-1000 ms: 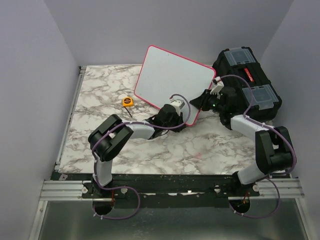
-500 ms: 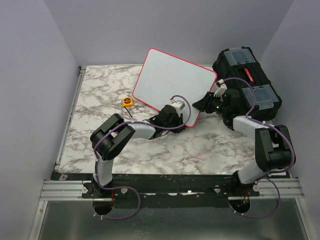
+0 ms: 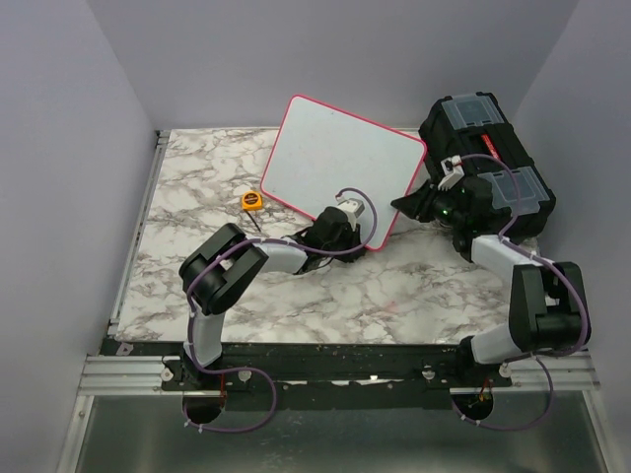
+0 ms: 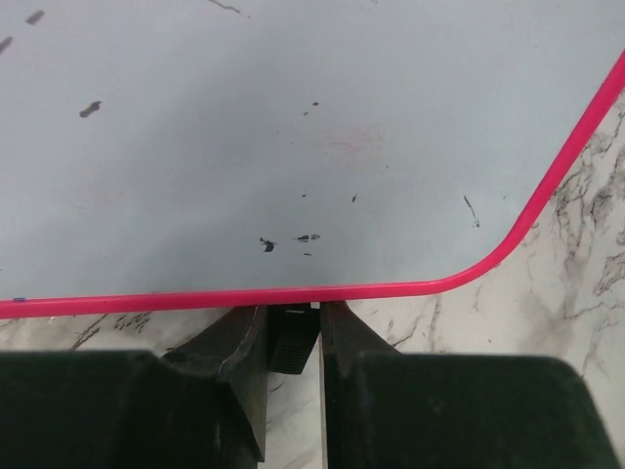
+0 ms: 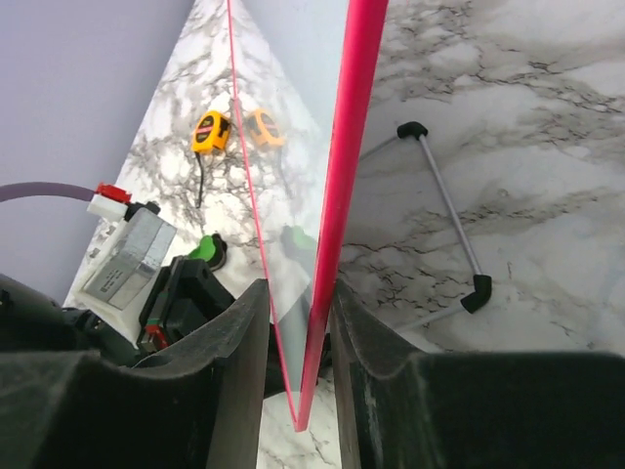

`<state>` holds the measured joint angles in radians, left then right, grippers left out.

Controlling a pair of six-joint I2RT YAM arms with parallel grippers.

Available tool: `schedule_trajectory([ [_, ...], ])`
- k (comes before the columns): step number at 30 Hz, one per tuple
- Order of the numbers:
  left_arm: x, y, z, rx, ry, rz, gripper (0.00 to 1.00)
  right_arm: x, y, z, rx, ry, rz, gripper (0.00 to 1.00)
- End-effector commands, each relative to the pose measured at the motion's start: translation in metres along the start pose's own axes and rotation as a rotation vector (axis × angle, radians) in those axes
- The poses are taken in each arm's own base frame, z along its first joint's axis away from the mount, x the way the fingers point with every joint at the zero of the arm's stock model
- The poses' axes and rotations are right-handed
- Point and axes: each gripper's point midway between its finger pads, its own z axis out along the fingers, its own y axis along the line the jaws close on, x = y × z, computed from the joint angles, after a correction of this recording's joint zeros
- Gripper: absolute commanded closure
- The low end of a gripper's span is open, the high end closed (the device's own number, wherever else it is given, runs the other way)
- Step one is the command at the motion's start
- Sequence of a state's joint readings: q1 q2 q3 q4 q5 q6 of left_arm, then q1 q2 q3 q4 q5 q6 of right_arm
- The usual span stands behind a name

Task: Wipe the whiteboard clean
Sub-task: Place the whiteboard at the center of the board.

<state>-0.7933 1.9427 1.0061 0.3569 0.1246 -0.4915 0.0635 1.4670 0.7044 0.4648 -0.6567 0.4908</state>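
The whiteboard [image 3: 335,158] stands tilted at the back of the marble table, pink-rimmed. Its face [image 4: 293,117] carries only small dark specks and a faint red smudge [image 4: 356,145]. My left gripper [image 3: 357,227] sits under the lower rim near the right corner. In the left wrist view it [image 4: 293,311] is shut on a small black ribbed foot [image 4: 291,347] of the board. My right gripper [image 3: 406,204] is at the board's right edge. Its jaws [image 5: 298,288] straddle the edge, the pink rim [image 5: 347,147] close to the right finger, a thin slit on the left.
A black toolbox [image 3: 488,163] stands right behind my right arm. An orange tape measure [image 3: 252,200] lies left of the board. In the right wrist view a grey rod with black ends [image 5: 444,200] lies on the marble behind the board.
My right gripper has slid right along the board's right edge. Its jaws widened, then narrowed again. The left gripper and the board have stayed put.
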Motion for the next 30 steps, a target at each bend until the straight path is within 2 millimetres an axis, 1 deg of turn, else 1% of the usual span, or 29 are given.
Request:
schedule_trajectory([
  [1, 0.055, 0.054, -0.005, -0.186, 0.172, -0.120, 1.00, 0.012, 0.014, 0.005, -0.116, 0.050, 0.057, 0.66],
  [3, 0.056, 0.055, -0.006, -0.187, 0.173, -0.121, 1.00, 0.011, 0.010, 0.009, -0.109, 0.055, 0.059, 0.66],
  [4, 0.055, 0.055, -0.006, -0.187, 0.172, -0.121, 1.00, 0.010, 0.009, 0.011, -0.110, 0.055, 0.057, 0.68],
  [6, 0.056, 0.055, -0.005, -0.187, 0.174, -0.123, 1.00, 0.007, 0.014, 0.011, -0.137, 0.046, 0.058, 0.71],
  [8, 0.057, 0.055, -0.004, -0.185, 0.177, -0.125, 1.00, 0.005, 0.017, 0.013, -0.156, 0.041, 0.061, 0.73],
  [9, 0.057, 0.055, -0.003, -0.185, 0.178, -0.125, 1.00, 0.005, 0.018, 0.013, -0.163, 0.042, 0.061, 0.77],
  [11, 0.058, 0.055, -0.003, -0.186, 0.181, -0.127, 1.00, 0.004, 0.018, 0.014, -0.162, 0.039, 0.058, 0.98],
  [12, 0.057, 0.055, -0.003, -0.188, 0.180, -0.128, 1.00, 0.004, 0.019, 0.013, -0.162, 0.036, 0.054, 0.99],
  [15, 0.058, 0.059, -0.003, -0.196, 0.183, -0.137, 1.00, -0.005, 0.028, 0.005, -0.167, 0.003, 0.016, 0.99],
  [19, 0.058, 0.065, -0.003, -0.207, 0.184, -0.162, 1.00, -0.027, 0.041, -0.013, -0.145, -0.073, -0.056, 1.00],
  [23, 0.056, 0.068, -0.005, -0.212, 0.178, -0.178, 1.00, -0.038, 0.046, -0.028, -0.092, -0.122, -0.164, 1.00],
  [24, 0.055, 0.068, -0.005, -0.208, 0.173, -0.178, 1.00, -0.039, 0.045, -0.030, -0.081, -0.120, -0.181, 1.00],
  [26, 0.051, 0.067, -0.006, -0.201, 0.164, -0.183, 1.00, -0.029, 0.041, -0.031, -0.076, -0.082, -0.206, 1.00],
  [30, 0.045, 0.063, -0.007, -0.184, 0.153, -0.181, 1.00, -0.011, 0.018, -0.031, -0.001, -0.046, -0.239, 1.00],
])
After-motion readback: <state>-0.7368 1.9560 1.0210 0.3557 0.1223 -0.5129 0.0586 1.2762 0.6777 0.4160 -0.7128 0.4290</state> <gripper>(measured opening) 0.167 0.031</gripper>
